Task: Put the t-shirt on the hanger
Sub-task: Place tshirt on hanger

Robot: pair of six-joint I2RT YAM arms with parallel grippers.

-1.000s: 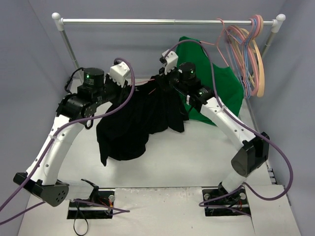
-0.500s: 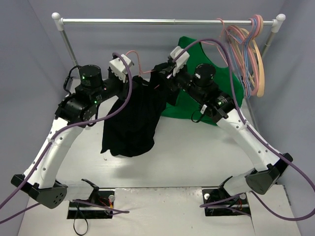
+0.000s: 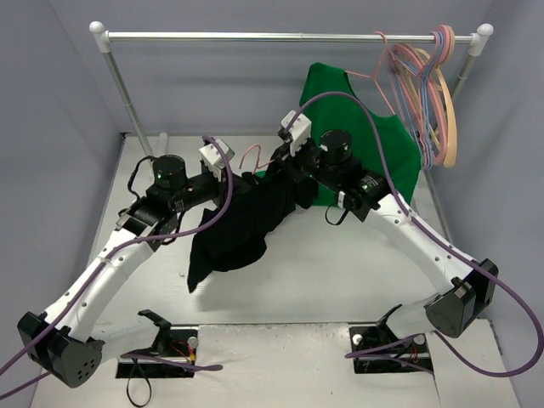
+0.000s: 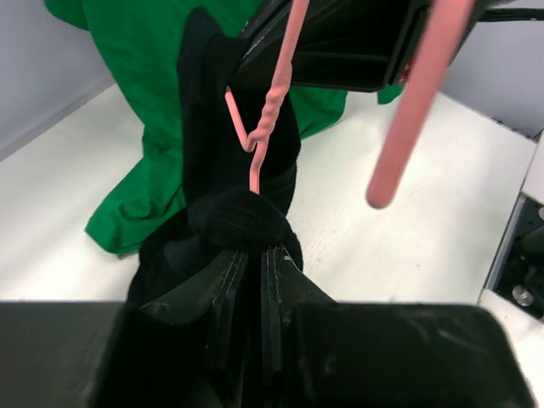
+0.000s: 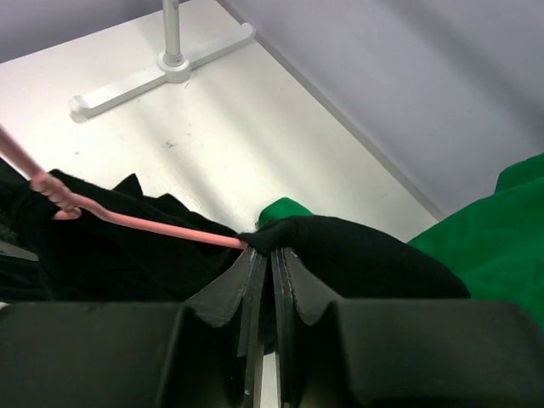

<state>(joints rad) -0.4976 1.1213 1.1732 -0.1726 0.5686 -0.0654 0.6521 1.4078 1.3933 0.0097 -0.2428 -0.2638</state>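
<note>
Above the white desk (image 3: pixel 340 272), just in front of the green t-shirt (image 3: pixel 357 119), the black t-shirt (image 3: pixel 242 225) hangs bunched between both arms. The pink wire hanger (image 4: pixel 270 119) sits inside its cloth, with the hook poking out. The left claw (image 4: pixel 259 255) and the right claw (image 5: pixel 270 259) each pinch tight on black cloth.

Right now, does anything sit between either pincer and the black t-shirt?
Nothing visible. The left pincer and right pincer are each shut on the black t-shirt, with the pink wire hanger poking out of the cloth beside both grips.
</note>
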